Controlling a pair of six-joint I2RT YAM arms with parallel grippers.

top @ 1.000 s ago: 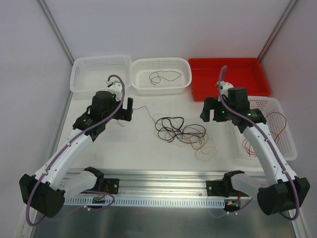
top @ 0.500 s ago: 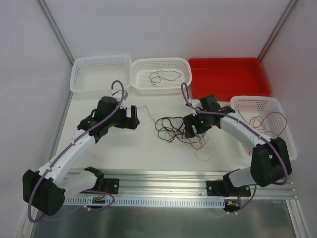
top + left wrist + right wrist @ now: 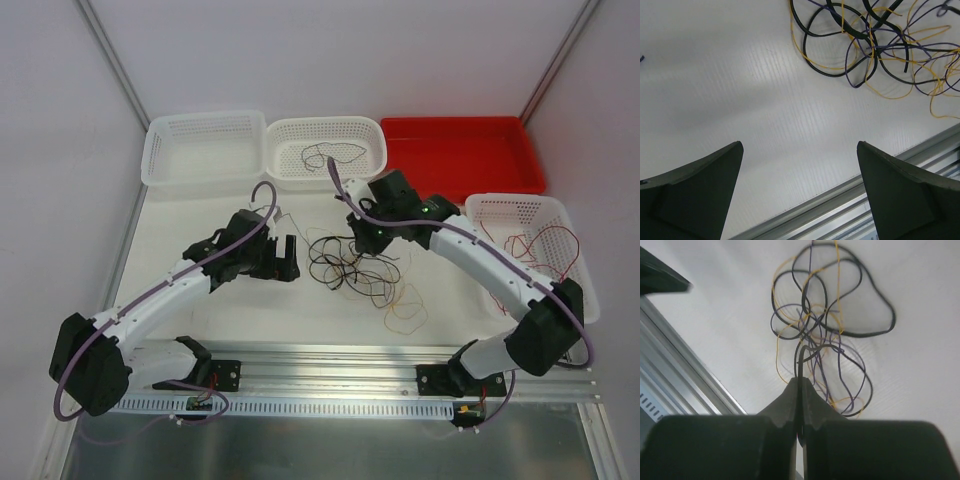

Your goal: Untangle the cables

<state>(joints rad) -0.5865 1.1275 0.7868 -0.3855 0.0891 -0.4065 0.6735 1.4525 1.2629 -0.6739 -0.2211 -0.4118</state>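
Observation:
A tangle of thin black, purple and yellow cables [image 3: 358, 265] lies on the white table between the two arms. In the right wrist view my right gripper [image 3: 800, 379] is shut on a black cable [image 3: 800, 362] that rises out of the tangle [image 3: 810, 322]. From above, the right gripper [image 3: 360, 243] sits at the tangle's far edge. My left gripper [image 3: 290, 262] stands just left of the tangle, apart from it. Its jaws [image 3: 799, 145] are wide open over bare table, with the tangle [image 3: 875, 45] ahead to the right.
Along the back stand a white basket [image 3: 205, 145], a second white basket [image 3: 325, 128] holding a dark cable, and a red tray [image 3: 460, 150]. A white basket [image 3: 545, 290] with red cables sits at the right. The metal rail [image 3: 330, 360] runs along the near edge.
My right arm swung left from the right basket to the tangle and its jaws shut on a black cable. My left arm moved right toward the tangle, jaws still open.

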